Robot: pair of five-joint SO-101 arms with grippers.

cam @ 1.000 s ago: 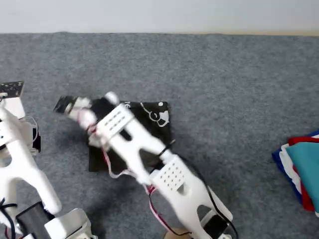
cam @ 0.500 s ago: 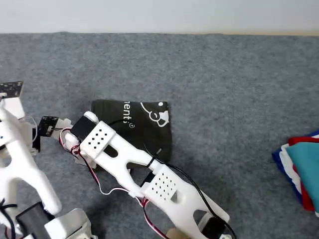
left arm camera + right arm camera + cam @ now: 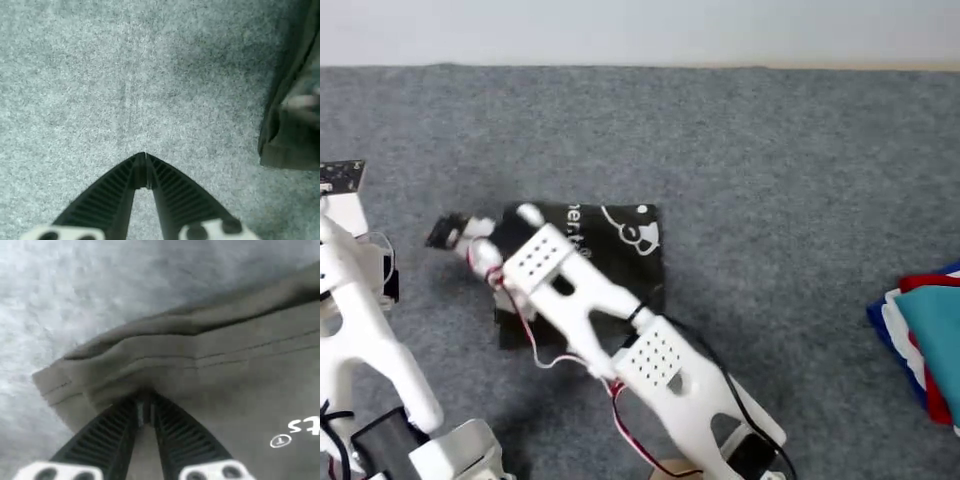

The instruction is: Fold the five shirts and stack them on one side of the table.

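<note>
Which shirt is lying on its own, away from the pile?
The dark folded shirt with white print; the colourful shirts are stacked at the right edge.

The right arm (image 3: 650,360) rises from its base at about 5 o'clock in the high view and stretches low and long toward 10 o'clock, its elbow bent only a little. The right claw (image 3: 145,407) has both ribbed fingers pressed together, tips meeting. The left arm (image 3: 360,330) stands folded at 8 o'clock, its upper link leaning toward 11 o'clock. The left claw (image 3: 145,160) points downward, fingers closed tip to tip.
</note>
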